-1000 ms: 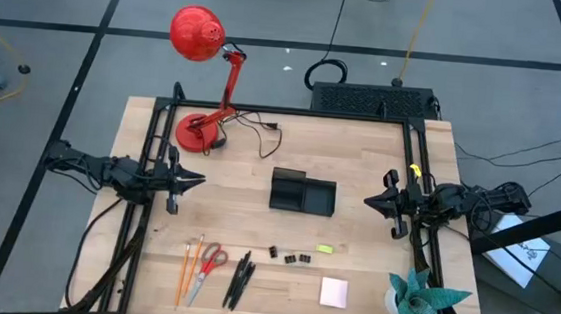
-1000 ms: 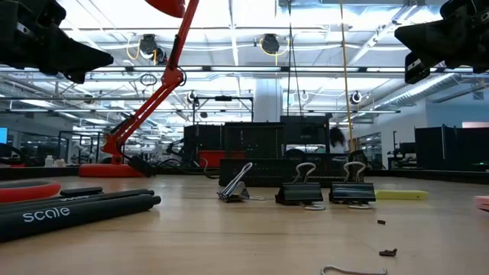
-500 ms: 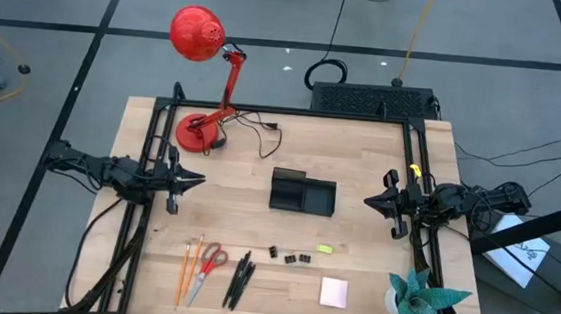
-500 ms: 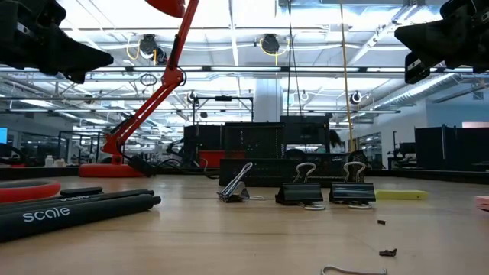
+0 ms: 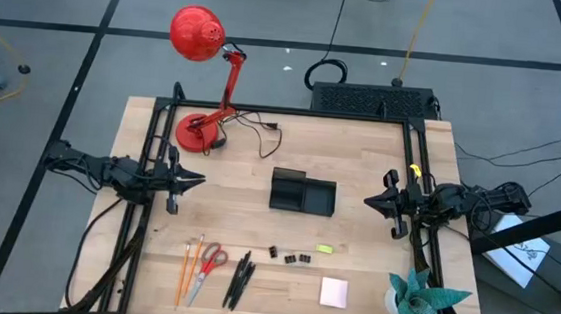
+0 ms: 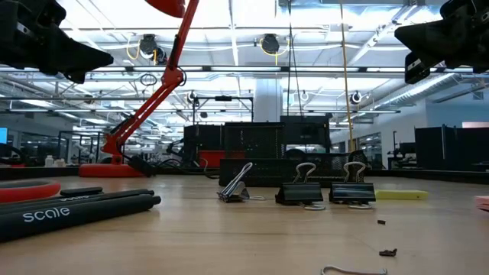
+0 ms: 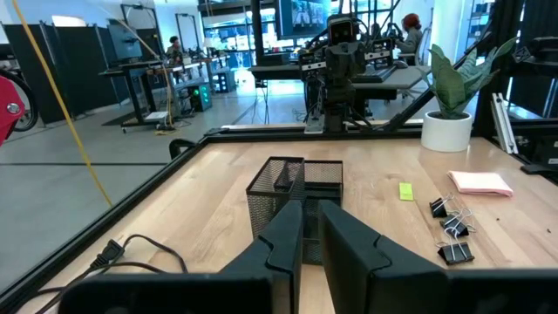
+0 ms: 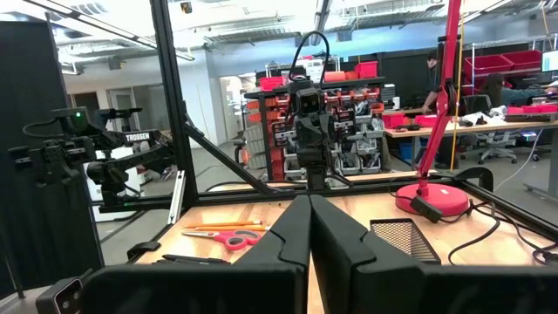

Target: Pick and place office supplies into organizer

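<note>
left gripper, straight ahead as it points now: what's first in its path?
Likely the organizer. The left gripper points across the table toward it, and its wrist view shows the mesh tray dead ahead. Height is unclear, so it may pass above.

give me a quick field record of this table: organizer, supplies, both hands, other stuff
organizer: black mesh tray, table centre, nothing visible inside it
pencils: orange pencils, near edge, beside red-handled scissors
pens: black pens, next to the scissors
clips: black binder clips, in front of the organizer
small items: yellow-green piece; pink sticky-note pad
left hand: left hand, raised at the table's left side, holding nothing
right hand: right hand, raised at the right side, shut, empty
other: red desk lamp; teal paper plant
</note>
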Robot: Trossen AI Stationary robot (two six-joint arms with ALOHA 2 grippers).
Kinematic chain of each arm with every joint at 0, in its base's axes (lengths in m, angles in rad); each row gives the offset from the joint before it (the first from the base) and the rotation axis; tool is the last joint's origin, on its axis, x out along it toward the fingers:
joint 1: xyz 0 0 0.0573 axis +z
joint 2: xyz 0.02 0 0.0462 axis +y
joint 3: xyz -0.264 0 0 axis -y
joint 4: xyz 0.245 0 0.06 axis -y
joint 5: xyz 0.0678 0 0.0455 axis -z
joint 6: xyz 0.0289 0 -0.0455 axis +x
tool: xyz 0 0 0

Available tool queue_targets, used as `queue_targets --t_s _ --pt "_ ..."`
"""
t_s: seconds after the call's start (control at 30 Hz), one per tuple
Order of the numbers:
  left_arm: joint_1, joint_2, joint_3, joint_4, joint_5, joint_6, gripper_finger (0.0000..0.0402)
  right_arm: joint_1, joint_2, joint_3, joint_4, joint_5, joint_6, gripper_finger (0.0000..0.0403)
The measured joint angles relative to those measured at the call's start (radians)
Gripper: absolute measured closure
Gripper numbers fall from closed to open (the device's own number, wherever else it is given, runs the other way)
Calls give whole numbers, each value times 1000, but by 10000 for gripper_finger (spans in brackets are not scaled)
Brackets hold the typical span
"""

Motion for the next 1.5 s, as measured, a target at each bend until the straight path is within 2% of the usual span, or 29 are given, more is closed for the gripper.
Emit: queue_targets --t_s 1.43,1.5 --pt "0 0 0 4 0 -2 355 0 0 0 0 0 0 399" --pt "0 0 0 24 2 -36 355 0 0 0 0 0 0 399"
